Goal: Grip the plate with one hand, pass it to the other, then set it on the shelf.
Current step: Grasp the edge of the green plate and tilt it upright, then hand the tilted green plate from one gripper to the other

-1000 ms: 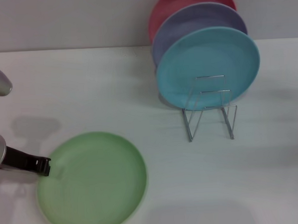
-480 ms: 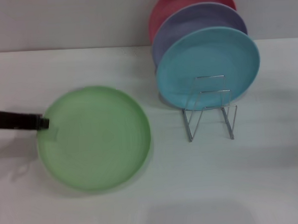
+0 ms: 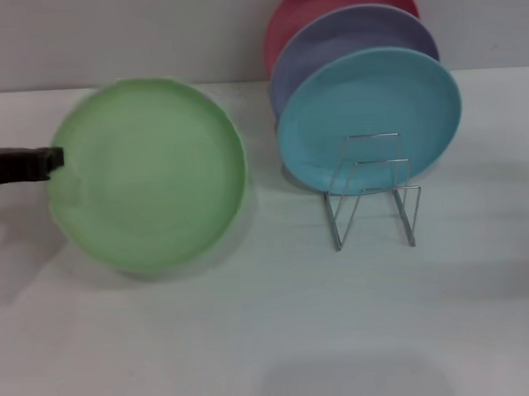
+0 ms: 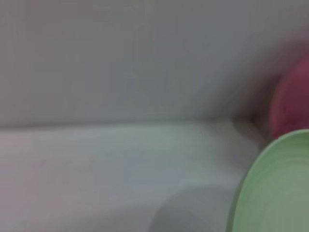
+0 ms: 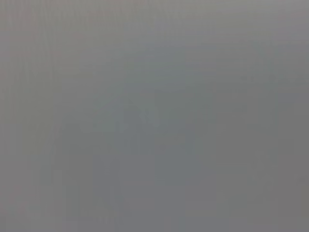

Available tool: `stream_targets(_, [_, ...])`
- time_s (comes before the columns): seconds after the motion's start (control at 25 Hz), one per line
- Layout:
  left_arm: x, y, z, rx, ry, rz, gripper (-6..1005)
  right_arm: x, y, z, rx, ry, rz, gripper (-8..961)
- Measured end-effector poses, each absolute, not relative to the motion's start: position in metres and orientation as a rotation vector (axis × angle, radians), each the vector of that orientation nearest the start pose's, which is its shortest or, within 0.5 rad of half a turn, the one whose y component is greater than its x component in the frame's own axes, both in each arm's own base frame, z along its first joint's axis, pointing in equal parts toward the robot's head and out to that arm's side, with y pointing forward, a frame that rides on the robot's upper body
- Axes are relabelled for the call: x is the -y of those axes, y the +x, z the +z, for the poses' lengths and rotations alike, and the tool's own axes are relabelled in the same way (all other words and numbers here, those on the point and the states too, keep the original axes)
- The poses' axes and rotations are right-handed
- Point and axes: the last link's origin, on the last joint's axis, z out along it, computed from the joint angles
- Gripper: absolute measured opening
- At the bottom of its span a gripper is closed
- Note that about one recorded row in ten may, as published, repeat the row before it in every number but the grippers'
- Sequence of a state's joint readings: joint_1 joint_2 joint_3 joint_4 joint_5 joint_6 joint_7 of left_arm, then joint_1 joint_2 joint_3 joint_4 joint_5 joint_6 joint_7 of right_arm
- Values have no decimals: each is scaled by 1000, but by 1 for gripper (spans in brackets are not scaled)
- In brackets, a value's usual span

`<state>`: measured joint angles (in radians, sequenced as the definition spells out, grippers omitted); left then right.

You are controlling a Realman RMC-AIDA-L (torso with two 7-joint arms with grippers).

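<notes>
The light green plate hangs in the air over the left half of the table, its face turned toward the head camera. My left gripper, black and coming in from the left edge, is shut on the plate's left rim. In the left wrist view only part of the green plate shows. The shelf, a low silver wire rack, stands on the table to the right of the plate. My right gripper is out of view, and the right wrist view shows only plain grey.
A turquoise plate, a lavender plate and a red plate stand upright in the back slots of the rack. The rack's front loops hold nothing. A grey wall runs behind the white table.
My left gripper has lifted the green plate off the table and carried it up and away from me, tipping it more upright. The rack and its plates have not moved.
</notes>
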<state>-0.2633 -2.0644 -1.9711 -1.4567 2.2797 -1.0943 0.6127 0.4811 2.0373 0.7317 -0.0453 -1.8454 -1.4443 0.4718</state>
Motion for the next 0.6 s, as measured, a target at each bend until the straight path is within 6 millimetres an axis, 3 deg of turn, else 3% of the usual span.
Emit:
stream_targets(0.24, [-364,-263,78,958,-2000,-401,35,-326,358,83,-553,-1187,949,606])
stream_targets(0.6, [-373,-272,81,766,-1901,-459,34,-329,359,81,-567,-1192,939,606])
